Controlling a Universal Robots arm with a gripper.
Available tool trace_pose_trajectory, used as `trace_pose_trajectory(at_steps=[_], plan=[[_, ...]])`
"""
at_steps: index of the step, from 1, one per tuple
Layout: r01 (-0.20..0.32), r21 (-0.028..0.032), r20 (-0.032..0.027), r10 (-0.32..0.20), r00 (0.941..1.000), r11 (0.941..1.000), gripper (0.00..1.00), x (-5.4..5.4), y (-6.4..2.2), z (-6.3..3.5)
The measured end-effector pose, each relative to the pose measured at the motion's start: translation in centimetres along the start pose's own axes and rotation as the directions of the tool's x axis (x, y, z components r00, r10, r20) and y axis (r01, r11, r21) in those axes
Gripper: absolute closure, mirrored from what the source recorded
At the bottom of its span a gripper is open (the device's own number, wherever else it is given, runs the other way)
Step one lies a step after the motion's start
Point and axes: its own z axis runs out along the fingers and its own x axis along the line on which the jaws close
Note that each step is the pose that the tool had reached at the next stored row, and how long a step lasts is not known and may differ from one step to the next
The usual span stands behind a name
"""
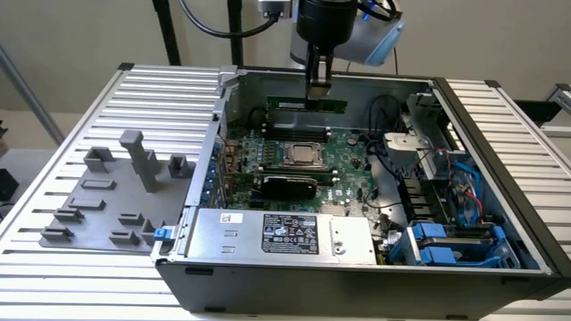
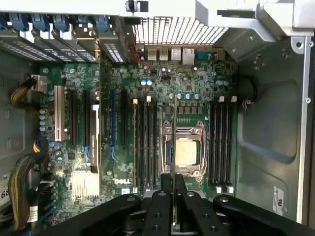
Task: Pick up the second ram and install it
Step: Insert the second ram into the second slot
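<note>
Your tool (image 1: pixel 317 92) pinches the second ram (image 1: pixel 308 105) above the motherboard (image 1: pixel 346 152) inside the case, so by my judgement you are mid-install, which calls for squaring it with an empty slot.

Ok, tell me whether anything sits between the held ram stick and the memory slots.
Nothing visible does. The gripper holds the ram stick in open air above the motherboard, and the black memory slots beside the processor socket lie uncovered.
</note>
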Motion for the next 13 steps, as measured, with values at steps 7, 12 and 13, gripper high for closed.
trace_pose_trajectory(at_steps=[7, 12, 13], plan=[[-0.001, 0.005, -0.0005, 0.001, 1.0, 1.0, 1.0, 0.1, -0.44, 1.17], [-0.001, 0.0051, -0.0021, 0.001, 1.0, 1.0, 1.0, 0.1, -0.44, 1.18], [-0.001, 0.005, -0.002, 0.001, 1.0, 1.0, 1.0, 0.1, -0.44, 1.18]])
